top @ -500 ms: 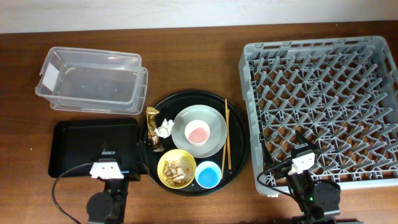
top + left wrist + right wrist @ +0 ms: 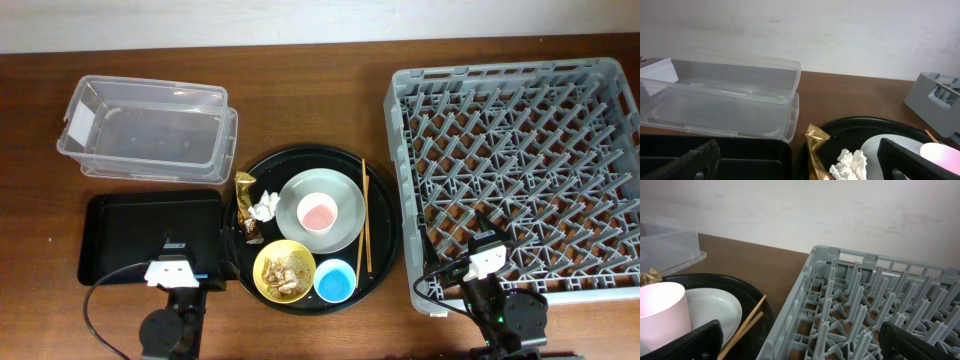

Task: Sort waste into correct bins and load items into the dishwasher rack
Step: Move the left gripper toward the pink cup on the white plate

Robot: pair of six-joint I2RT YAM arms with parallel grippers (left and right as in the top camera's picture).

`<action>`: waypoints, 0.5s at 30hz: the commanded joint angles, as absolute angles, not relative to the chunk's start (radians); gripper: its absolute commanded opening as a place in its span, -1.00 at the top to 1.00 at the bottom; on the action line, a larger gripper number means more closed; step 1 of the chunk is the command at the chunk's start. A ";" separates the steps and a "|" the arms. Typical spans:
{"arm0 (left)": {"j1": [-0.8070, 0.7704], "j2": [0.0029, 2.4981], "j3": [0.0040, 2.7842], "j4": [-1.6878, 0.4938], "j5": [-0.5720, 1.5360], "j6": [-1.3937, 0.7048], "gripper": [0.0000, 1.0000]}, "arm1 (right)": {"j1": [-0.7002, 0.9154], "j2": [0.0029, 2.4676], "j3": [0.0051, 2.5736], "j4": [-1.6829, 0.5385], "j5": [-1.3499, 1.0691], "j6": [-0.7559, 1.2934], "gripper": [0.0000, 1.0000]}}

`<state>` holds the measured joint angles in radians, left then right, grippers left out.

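Note:
A crumpled white tissue point(image 2: 264, 207) and a gold-brown wrapper point(image 2: 245, 192) lie on the left of the round black tray point(image 2: 300, 155). A grey plate point(image 2: 296, 195) holds a pink cup point(image 2: 318, 210). A yellow bowl point(image 2: 285, 270) holds brown food scraps. A blue cup point(image 2: 334, 280) stands beside it, and chopsticks point(image 2: 365, 215) lie at the right. The clear tub point(image 2: 150, 128) and the black tray point(image 2: 130, 235) are at the left, the grey rack point(image 2: 520, 170) at the right. My left gripper point(image 2: 800, 165) is open over the black tray's front. My right gripper point(image 2: 800, 342) is open above the rack's front left corner.
The round black tray sits between the shallow black tray and the rack, close to both. The tub has a white label point(image 2: 78, 122) on its left end. Cables loop from both arm bases at the table's front edge.

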<state>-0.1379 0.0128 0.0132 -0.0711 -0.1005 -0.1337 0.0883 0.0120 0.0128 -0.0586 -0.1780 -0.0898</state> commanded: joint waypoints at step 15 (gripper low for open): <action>-0.134 0.005 0.009 -0.065 -0.089 -0.118 -0.99 | 0.083 0.004 0.006 -0.044 -0.180 -0.094 -0.96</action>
<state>-0.1379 0.0128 0.0132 -0.0692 -0.1005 -0.1337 0.0883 0.0120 0.0128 -0.0586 -0.1780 -0.0895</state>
